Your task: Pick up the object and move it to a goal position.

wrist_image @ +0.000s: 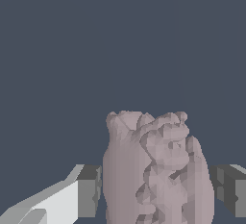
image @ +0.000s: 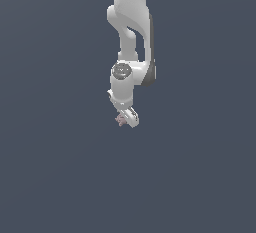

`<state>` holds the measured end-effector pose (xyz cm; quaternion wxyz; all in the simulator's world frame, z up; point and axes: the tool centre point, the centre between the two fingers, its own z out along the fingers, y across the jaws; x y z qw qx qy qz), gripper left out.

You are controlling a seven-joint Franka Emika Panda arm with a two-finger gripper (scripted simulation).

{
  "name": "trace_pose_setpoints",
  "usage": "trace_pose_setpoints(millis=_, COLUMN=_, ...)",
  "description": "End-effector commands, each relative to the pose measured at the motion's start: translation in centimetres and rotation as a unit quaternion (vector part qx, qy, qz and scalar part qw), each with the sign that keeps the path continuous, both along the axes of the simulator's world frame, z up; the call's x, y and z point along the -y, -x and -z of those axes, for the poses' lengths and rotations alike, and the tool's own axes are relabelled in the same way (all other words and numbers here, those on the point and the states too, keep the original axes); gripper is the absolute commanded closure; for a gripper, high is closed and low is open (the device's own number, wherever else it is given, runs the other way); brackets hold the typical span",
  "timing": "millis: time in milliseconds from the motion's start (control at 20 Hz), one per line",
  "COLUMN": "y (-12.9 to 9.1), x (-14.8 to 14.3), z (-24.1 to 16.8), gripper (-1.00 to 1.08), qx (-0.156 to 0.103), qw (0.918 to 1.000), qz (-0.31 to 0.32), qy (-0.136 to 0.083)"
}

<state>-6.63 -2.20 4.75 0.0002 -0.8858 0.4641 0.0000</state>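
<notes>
While clamped on pink blob, gripper pads snug both sides: move slow, keep squeeze steady, avoid jerks toward goal.

Both views are simulator renders, evenly and moderately lit, against a flat slate-grey ground with no glare and no cast shadows. In the exterior view, the white arm is shaded softly, brighter on its upper and exterior-view-left surfaces and darker along the exterior-view-right edge. Focus is uniform; edges are sharp, with slight aliasing and no lens distortion. In the wrist view, the pinkish-mauve object shows faceted polygon shading, with dull shadow in its creases. The grey finger pads appear matte, with flat-toned faces.
</notes>
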Motion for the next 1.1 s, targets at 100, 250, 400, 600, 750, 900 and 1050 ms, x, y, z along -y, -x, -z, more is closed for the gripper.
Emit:
trace_pose_setpoints(millis=100, y=0.2, x=0.4, z=-1.2, gripper=1.08, qx=0.000, qw=1.0000, qz=0.000, qy=0.000)
trace_pose_setpoints(millis=250, y=0.6, x=0.8, z=-2.5, gripper=1.08, qx=0.000, qw=1.0000, qz=0.000, qy=0.000)
trace_pose_setpoints(millis=400, y=1.0, x=1.3, z=-4.2, gripper=1.08, qx=0.000, qw=1.0000, qz=0.000, qy=-0.001)
trace_pose_setpoints(millis=600, y=1.7, x=2.3, z=-7.2, gripper=1.08, qx=0.000, qw=1.0000, qz=0.001, qy=-0.001)
trace_pose_setpoints(millis=750, y=2.4, x=3.2, z=-10.0, gripper=1.08, qx=0.000, qw=1.0000, qz=0.001, qy=-0.001)
trace_pose_setpoints(millis=900, y=3.0, x=4.2, z=-13.0, gripper=1.08, qx=0.000, qw=1.0000, qz=0.001, qy=-0.001)
trace_pose_setpoints(millis=1050, y=3.7, x=5.2, z=-16.2, gripper=1.08, qx=0.000, qw=1.0000, qz=0.001, qy=0.000)
